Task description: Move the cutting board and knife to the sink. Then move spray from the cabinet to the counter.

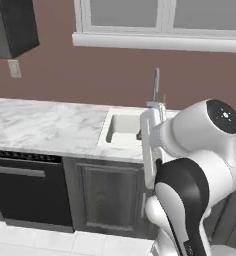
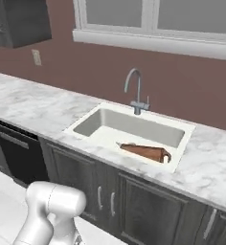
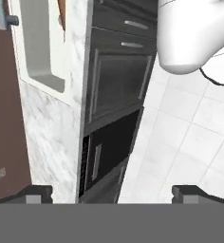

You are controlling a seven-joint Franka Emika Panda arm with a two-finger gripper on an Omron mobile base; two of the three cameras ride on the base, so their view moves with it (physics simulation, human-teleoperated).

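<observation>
The reddish-brown cutting board (image 2: 146, 152) lies tilted in the white sink (image 2: 105, 125), against its near right wall. A sliver of the board (image 3: 61, 14) also shows in the hand view. I cannot make out the knife; it is hidden. The spray is out of view. A corner of the dark wall cabinet (image 1: 12, 27) shows at the upper left, and whether it stands open I cannot tell. My gripper (image 3: 113, 194) is open with nothing between its fingertips (image 3: 38, 193). It looks sideways along the counter (image 3: 52, 133) front and the floor.
A curved faucet (image 2: 134, 88) stands behind the sink. A black dishwasher (image 1: 30, 192) sits under the counter to the left, with dark lower cabinets (image 2: 110, 196) below the sink. An outlet (image 1: 14, 68) is on the brown wall. My arm (image 1: 190, 165) rises in front of the sink.
</observation>
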